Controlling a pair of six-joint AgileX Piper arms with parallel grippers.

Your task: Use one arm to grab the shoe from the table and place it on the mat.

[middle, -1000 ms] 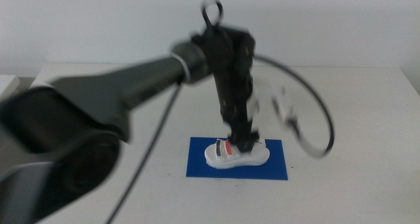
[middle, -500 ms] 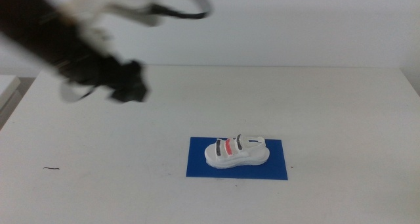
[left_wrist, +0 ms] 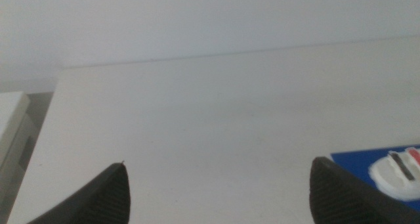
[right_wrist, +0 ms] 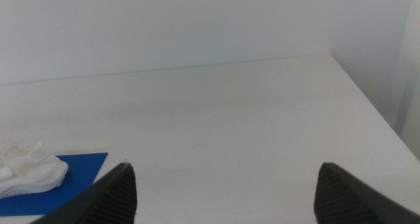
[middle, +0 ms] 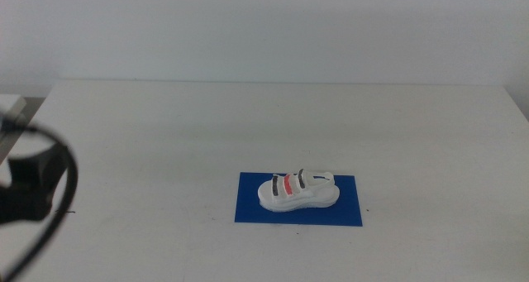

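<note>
The shoe (middle: 298, 190) lies on the blue mat (middle: 250, 210), upright on its sole, with its whole outline inside the mat's edges. The mat lies flat on the white table (middle: 273, 117), a little toward the front of it. By this picture, I judge that the placing is done.

The left gripper (left_wrist: 216, 191) is wide open and holds nothing; in its wrist view the two jaws stand far apart, with bare table between them and the shoe and a corner of the mat off to one side. In the middle view only a dark part of the left arm (middle: 29, 191) with its cable shows at the left edge, well apart from the shoe. The right gripper (right_wrist: 223, 191) is also wide open and empty, out of the middle view, and its camera sees the shoe and mat from the other side.

Little can go wrong now. The main risk is that the loose cable or an arm sweeps low over the table and pushes the shoe or drags the thin mat.
</note>
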